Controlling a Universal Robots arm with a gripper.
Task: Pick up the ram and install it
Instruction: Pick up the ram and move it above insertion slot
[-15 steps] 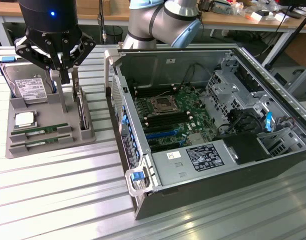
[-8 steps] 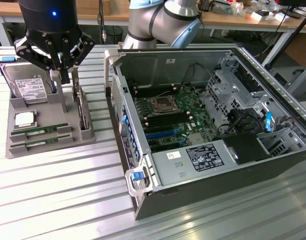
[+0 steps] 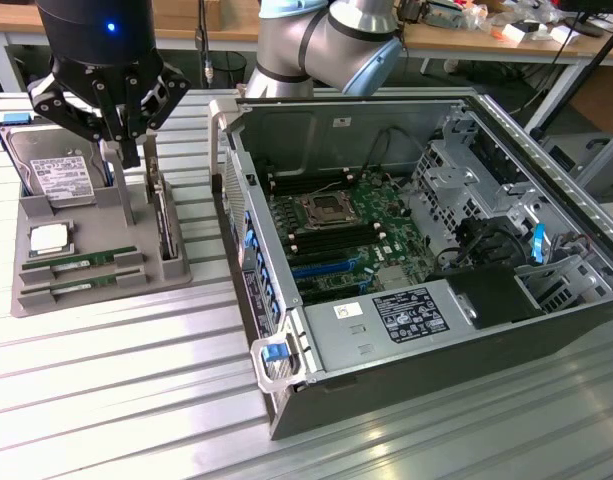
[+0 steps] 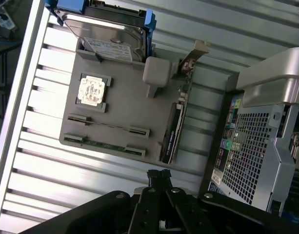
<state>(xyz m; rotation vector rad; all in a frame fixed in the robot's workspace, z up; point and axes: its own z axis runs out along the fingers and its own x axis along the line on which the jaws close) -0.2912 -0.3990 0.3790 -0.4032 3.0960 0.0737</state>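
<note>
The exterior view looks into the open computer case (image 3: 406, 250) at its motherboard (image 3: 346, 225). The wrist view gives the case's perforated back wall (image 4: 251, 151) beside the claw (image 4: 159, 174). The claw is clenched on nothing above the grey tray (image 4: 125, 105). The ram (image 4: 105, 145) lies slotted in the tray, its twin (image 4: 110, 126) just beyond.

silver-grey arm (image 3: 301, 40) with a pale blue joint cap (image 3: 378, 62); black gripper (image 3: 126, 152), a blue light (image 3: 111, 27) glowing on its round body, bolted linkage fingers (image 4: 145, 209).
</note>
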